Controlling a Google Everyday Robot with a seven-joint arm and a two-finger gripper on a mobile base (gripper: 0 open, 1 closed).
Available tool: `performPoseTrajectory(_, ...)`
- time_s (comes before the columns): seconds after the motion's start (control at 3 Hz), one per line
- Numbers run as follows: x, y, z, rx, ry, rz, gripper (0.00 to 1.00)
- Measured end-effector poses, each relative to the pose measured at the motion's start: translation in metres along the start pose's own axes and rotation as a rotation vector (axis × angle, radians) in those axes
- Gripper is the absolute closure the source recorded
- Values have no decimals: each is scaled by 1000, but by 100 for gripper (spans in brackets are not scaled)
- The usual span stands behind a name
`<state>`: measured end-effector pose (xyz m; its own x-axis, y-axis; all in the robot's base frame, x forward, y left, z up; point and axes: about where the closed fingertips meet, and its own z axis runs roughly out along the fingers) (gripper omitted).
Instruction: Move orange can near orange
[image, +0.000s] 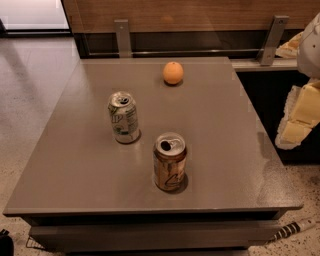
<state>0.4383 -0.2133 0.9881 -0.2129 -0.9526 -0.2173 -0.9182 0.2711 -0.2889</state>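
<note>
- grey low table (75, 165) fills most of the view, with a wood-panelled wall behind it and speckled floor around. its flat top lets all three things stand freely, none leaning on another.
- orange can (170, 161) stands upright near the front edge, its opened silver top facing up. it has bare surface on every side, so a side-on grasp looks unobstructed.
- orange (173, 73) rests toward the back edge, well apart from the orange can. being round, it could roll if nudged, so i judge the can should go beside it rather than against it.
- green-and-white can (123, 117) stands upright to the left of the line between them, probably clear of a straight carry.
- gripper (299, 120) hangs off the table's right side, well apart from the orange can. whether it is spread or pressed together i cannot tell.
- the task looks not yet begun, and the reach comes first.
</note>
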Motion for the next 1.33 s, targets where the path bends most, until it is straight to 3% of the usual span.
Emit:
performPoseTrajectory(0.33, 0, 0, 0, 0, 0, 0, 0)
performPoseTrajectory(0.67, -1, 1, -2, 1, -40, -2, 0)
performPoseTrajectory(1.0, 7, 6, 5, -12, -146, 12, 0)
performPoseTrajectory(1.33, -2, 16, 23, -45, -331, 12, 0)
